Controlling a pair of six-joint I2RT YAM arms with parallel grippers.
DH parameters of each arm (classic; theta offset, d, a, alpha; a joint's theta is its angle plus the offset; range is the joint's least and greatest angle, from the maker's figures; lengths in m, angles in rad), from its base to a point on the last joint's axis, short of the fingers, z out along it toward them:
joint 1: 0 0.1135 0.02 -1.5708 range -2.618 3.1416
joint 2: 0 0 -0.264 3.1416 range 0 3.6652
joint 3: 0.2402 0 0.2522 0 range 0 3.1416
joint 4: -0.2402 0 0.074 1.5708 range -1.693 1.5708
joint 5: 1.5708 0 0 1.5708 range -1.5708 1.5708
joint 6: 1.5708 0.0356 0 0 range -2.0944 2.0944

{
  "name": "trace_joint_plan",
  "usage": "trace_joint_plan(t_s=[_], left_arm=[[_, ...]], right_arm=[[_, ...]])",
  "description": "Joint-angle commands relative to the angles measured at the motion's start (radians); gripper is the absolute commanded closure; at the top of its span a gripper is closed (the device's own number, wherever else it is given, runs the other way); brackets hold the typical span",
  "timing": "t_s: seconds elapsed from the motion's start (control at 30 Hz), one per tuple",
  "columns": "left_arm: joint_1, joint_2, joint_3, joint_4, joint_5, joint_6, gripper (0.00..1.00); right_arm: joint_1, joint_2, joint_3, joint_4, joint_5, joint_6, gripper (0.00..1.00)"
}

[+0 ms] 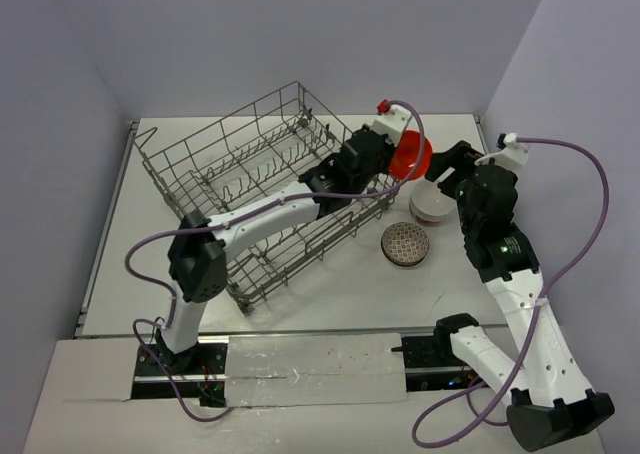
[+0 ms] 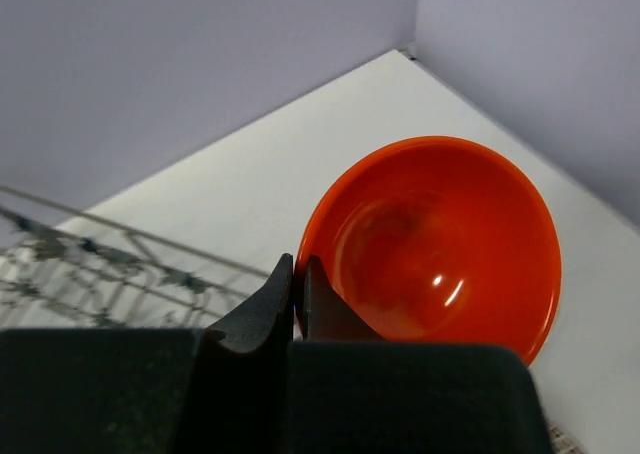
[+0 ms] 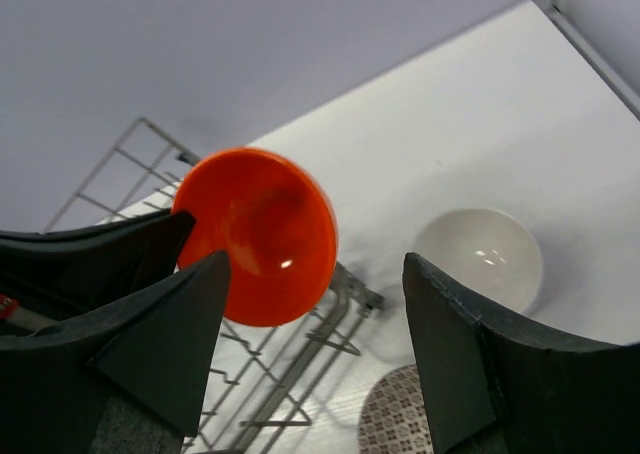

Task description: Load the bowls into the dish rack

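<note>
Beside the dish rack [image 1: 240,159], left gripper [image 2: 298,274] pinches orange bowl [image 2: 440,249] (tilted).

Black two-finger left gripper [image 2: 298,271]: jaws nearly together, pinching the near rim of a glossy orange-red round bowl [image 2: 440,249], its inside facing the camera. Grey metal wire dish rack [image 2: 90,274] at lower left, on white table [image 2: 300,144].

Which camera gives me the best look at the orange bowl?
The left wrist view: the orange bowl is large in the frame, its rim pinched in the left pincer. The right wrist view shows it smaller, tipped on edge at the rack. The top view shows it partly hidden by the left arm.
</note>
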Motion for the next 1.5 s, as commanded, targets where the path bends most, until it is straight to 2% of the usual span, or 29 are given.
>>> trace_joint_plan(t_s=[0.0,0.2,0.27,0.4,0.6,0.83,1.0,1.47], left_arm=[[-0.004,-0.205,-0.079,0.112,-0.105,0.166,1.00],[0.007,-0.388,-0.251,0.069,-0.179,0.176,1.00],[0.021,-0.455,-0.323,0.060,-0.173,0.143,1.00],[0.031,-0.553,-0.440,0.064,-0.161,0.142,1.00],[0.067,-0.679,-0.593,0.058,-0.124,0.186,1.00],[0.119,-0.814,-0.763,0.109,-0.033,0.321,1.00],[0.145,-0.874,-0.831,0.121,0.062,0.419,1.00],[0.151,-0.897,-0.817,0.049,0.126,0.432,1.00]], right_arm=[[0.061,0.006,0.112,-0.027,0.013,-0.059,0.23],[0.090,0.002,0.152,0.001,-0.107,-0.085,0.26],[0.100,0.021,0.166,0.000,-0.142,-0.095,0.30],[0.148,0.070,0.183,-0.011,-0.133,-0.127,0.33],[0.212,0.125,0.195,0.012,-0.188,-0.171,0.34],[0.307,0.182,0.198,0.061,-0.231,-0.228,0.35],[0.404,0.243,0.246,0.052,-0.221,-0.272,0.37],[0.573,0.423,0.364,0.040,-0.109,-0.331,0.47]])
